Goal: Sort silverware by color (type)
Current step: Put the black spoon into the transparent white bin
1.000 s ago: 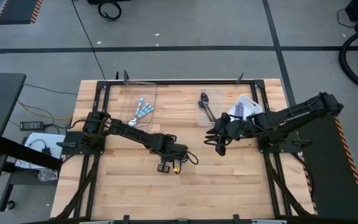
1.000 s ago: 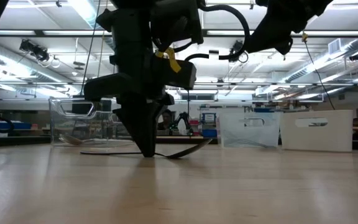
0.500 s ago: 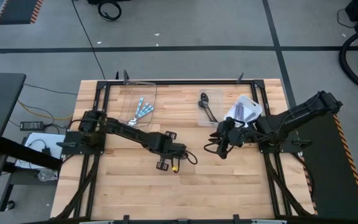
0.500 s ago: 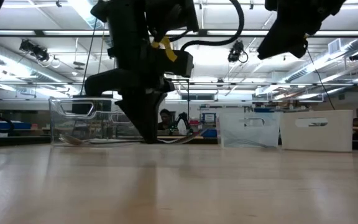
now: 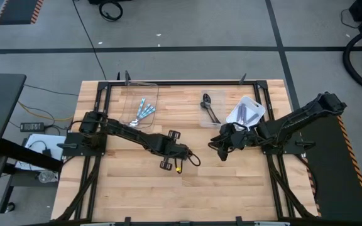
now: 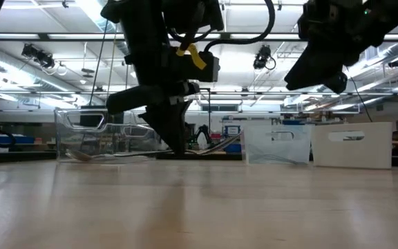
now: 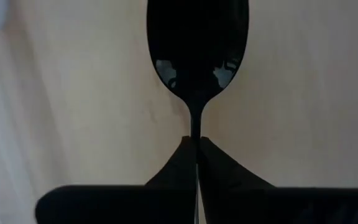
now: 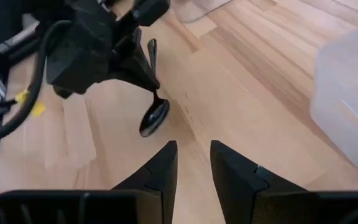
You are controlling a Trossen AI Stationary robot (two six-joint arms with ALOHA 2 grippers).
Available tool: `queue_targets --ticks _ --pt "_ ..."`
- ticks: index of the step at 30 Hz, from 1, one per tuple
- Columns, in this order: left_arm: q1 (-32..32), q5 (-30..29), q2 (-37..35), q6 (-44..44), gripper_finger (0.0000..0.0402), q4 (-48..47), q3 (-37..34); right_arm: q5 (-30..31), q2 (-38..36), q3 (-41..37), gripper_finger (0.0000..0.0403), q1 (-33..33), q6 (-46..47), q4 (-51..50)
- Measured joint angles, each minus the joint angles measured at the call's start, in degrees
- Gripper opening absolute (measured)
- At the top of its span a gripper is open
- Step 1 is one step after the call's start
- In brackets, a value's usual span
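Note:
My left gripper (image 5: 171, 152) stands at the middle of the table, shut on a dark spoon (image 7: 197, 50). The right wrist view shows that spoon (image 8: 153, 116) held roughly level in the left fingers. My right gripper (image 5: 221, 150) hovers open a little to the spoon's right, fingers (image 8: 166, 163) pointing at it, touching nothing. Several blue-handled spoons (image 5: 144, 110) lie in a clear container at the far left. Two dark spoons (image 5: 208, 108) lie in a clear container at the far middle. My left gripper pinches the dark spoon's thin handle (image 7: 196, 127) just behind the bowl, between its two fingers (image 7: 178, 163), which come from above. The handle's free end (image 8: 152, 45) sticks out past the fingers. The spoon is about level, close above the wood.
A pale container (image 5: 254, 102) with more cutlery stands at the far right, close behind my right arm (image 6: 330, 48). The low view shows the clear containers (image 6: 88, 131) and the white one (image 6: 351, 145) along the far side. Bare wood lies toward the near edge.
My left gripper has risen from the table with the dark spoon; a second ago its fingertips stood on the wood and the spoon lay flat, now the spoon is off the wood. My right arm has sunk a little.

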Motion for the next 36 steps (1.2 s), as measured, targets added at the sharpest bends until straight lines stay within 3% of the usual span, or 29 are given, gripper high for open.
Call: queue_targets --ticks 7,13,24,36 --pt "-1.1 -9.9 -0.1 4.4 0.0006 2.1 0.9 0.0 0.0 -3.9 0.0106 -1.8 1.3 8.1" --pt "-2.9 -20.1 -0.2 18.6 0.0005 9.9 1.0 0.0 0.0 -3.9 0.0106 -3.9 1.3 9.9" --pt "-3.2 -20.3 -0.2 49.7 0.0005 29.3 1.0 -0.3 0.0 -3.9 0.0106 -6.1 1.3 11.4" --pt "-2.3 -12.4 -0.2 72.6 0.0005 40.3 1.0 -6.2 0.0 -3.9 0.0106 -7.2 2.7 13.0"
